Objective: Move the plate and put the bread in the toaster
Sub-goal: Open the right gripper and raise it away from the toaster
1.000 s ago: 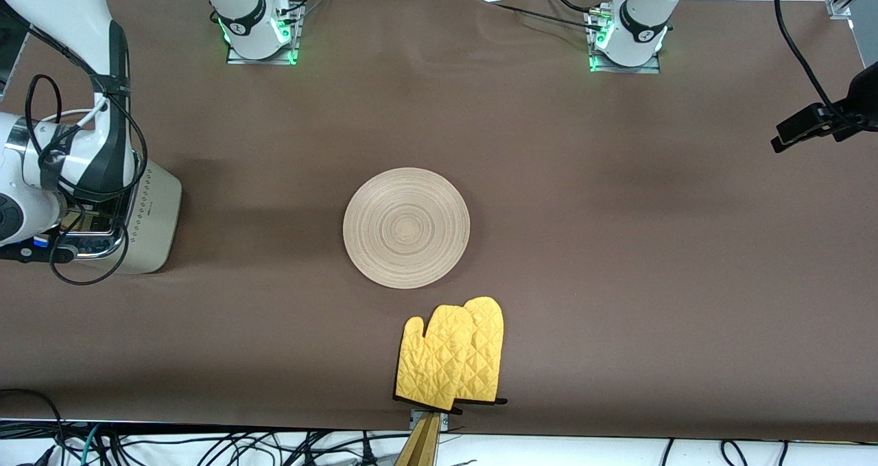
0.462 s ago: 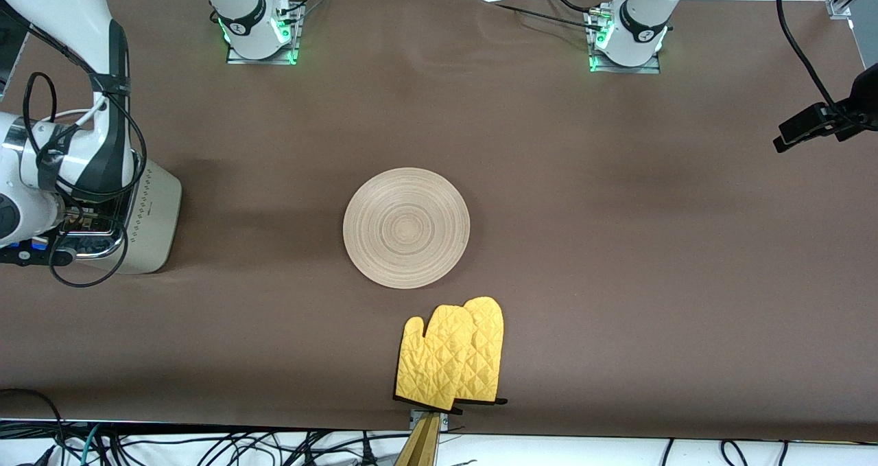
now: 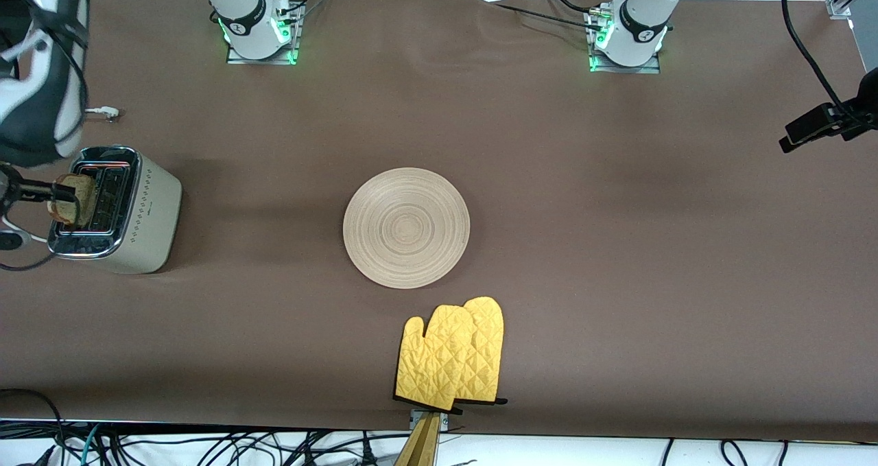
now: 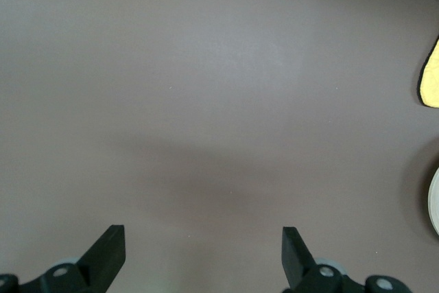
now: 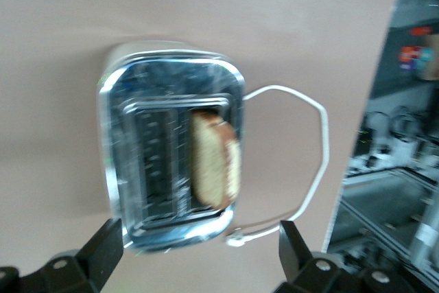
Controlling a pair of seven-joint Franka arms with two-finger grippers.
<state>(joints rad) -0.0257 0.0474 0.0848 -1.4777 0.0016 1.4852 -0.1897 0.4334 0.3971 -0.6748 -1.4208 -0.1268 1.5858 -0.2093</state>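
The cream toaster (image 3: 147, 208) with a chrome top stands at the right arm's end of the table. The bread (image 3: 68, 200) stands in the slot farther from the plate and sticks out of it. The right wrist view shows the toaster (image 5: 147, 169) and the bread (image 5: 216, 162) from above. My right gripper (image 5: 200, 231) is open and empty, high over the toaster. The light-wood plate (image 3: 406, 227) lies bare at the table's middle. My left gripper (image 3: 796, 134) is open and empty, over the left arm's end of the table; the left wrist view shows it (image 4: 202, 235) over bare cloth.
A pair of yellow oven mitts (image 3: 453, 356) lies nearer the front camera than the plate. The toaster's white cord (image 5: 312, 162) loops on the table beside the toaster. In the left wrist view the plate's rim (image 4: 435, 204) and one mitt (image 4: 431, 77) show at the edge.
My right arm has risen off the toaster, uncovering it and the bread that stands in its slot. The left gripper has drifted slightly. Plate and mitts have not moved.
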